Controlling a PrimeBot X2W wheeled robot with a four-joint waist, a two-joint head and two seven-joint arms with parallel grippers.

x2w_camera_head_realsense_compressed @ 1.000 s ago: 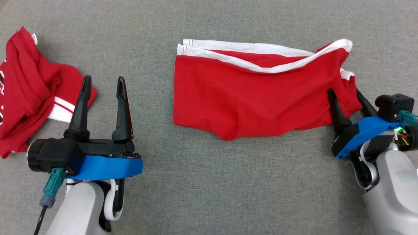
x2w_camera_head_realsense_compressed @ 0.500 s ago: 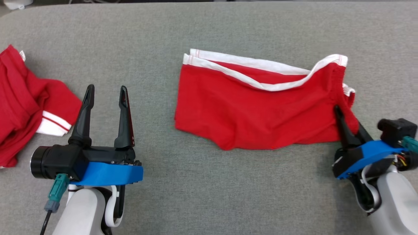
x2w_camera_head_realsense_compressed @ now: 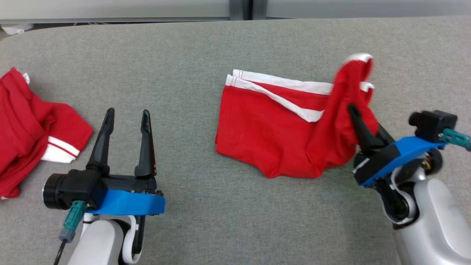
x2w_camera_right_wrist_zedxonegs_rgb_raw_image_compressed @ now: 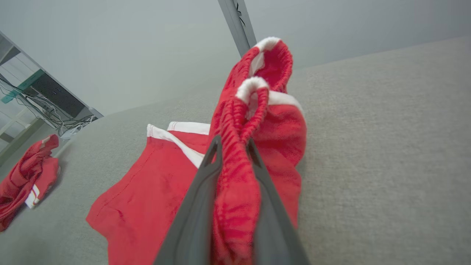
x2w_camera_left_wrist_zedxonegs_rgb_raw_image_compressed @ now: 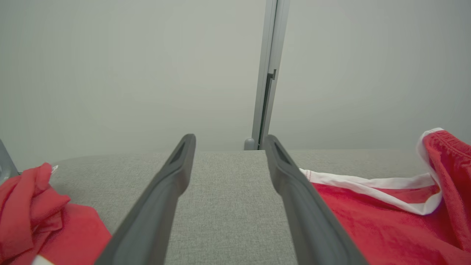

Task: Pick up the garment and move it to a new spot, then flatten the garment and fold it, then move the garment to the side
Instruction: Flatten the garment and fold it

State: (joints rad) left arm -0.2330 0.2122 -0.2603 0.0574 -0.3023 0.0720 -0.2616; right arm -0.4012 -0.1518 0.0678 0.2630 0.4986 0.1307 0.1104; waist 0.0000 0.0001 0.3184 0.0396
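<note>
Right jaws are pressed in on a bunched red corner of the garment [x2w_camera_head_realsense_compressed: 272, 140], with cloth squeezed tight between them. It's a firm pinch at the waistband end, and that corner stands up off the desk [x2w_camera_head_realsense_compressed: 198, 228] while the rest lies flat. Left jaws are spread wide with nothing in them, poised just right of the crumpled red shirt [x2w_camera_head_realsense_compressed: 29, 125]. The garment sits well to the right of that shirt, mid-desk. By the look of it the folding is under way: most of the cloth is down, flattened and doubled lengthwise, and the rest of the fold and the set-aside look undone. It's a pair of red shorts with white side stripes, gaping at the top, gathered on the pinched side and smoother toward the shirt.
</note>
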